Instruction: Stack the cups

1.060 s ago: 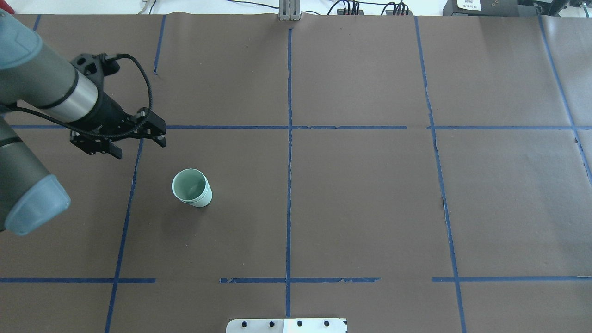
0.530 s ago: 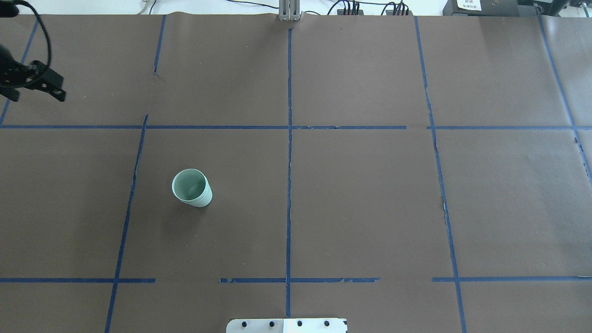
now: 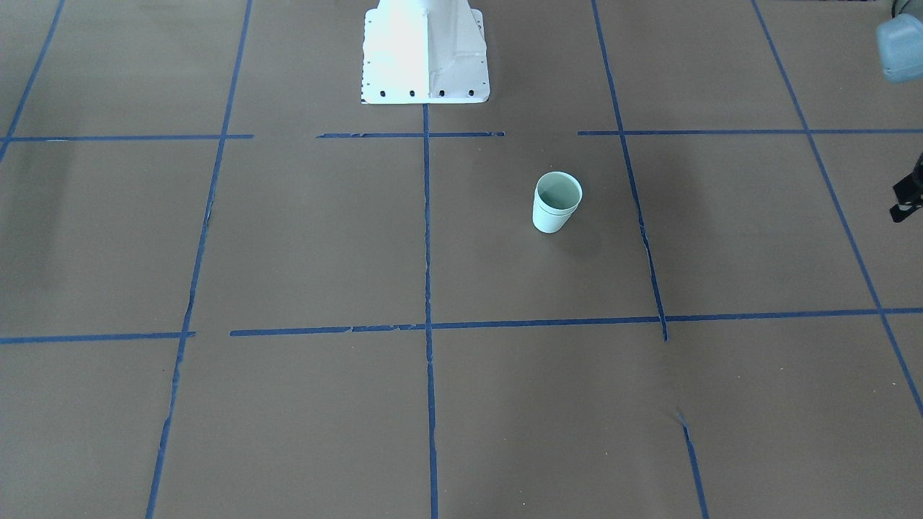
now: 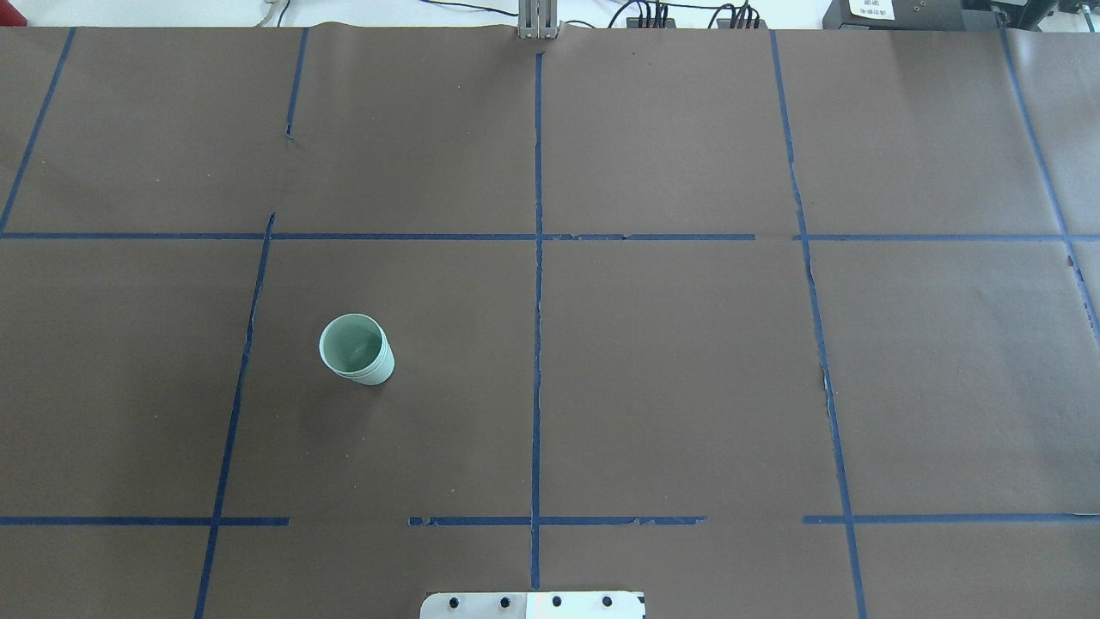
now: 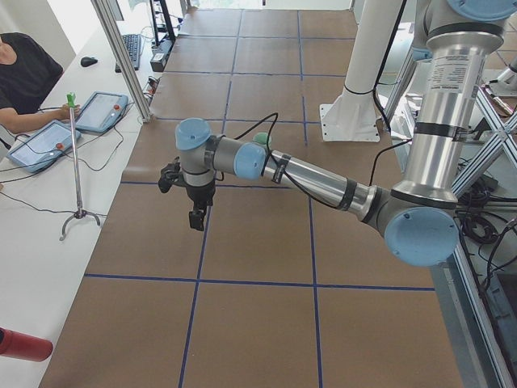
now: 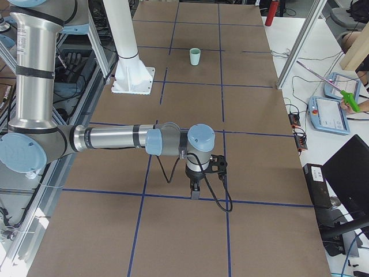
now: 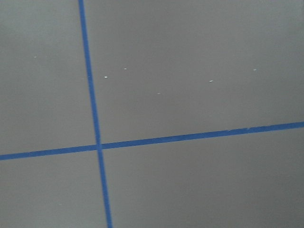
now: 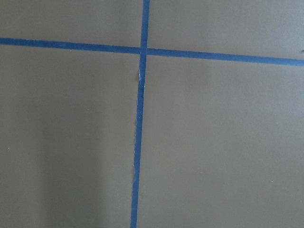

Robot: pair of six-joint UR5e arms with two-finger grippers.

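The two pale mint-green cups [image 4: 357,350] stand upright, one nested inside the other, left of centre on the brown paper. The stack also shows in the front view [image 3: 557,202] and far off in the right side view [image 6: 195,56]. My left gripper [image 5: 195,217] hangs over the table's left end, well away from the cups. Only a black sliver of it shows at the front view's edge [image 3: 907,200], but it is open. My right gripper [image 6: 195,189] hangs over the right end, and it is open too. Both wrist views show only paper and blue tape.
Blue tape lines [image 4: 536,258] divide the paper into squares. The white robot base plate [image 4: 533,604] sits at the near edge. A side table with tablets [image 5: 65,133], an operator and a thin stand [image 5: 77,162] lies beyond the far edge.
My left arm has drawn back to the left and left the overhead view. The nested cups have not moved.
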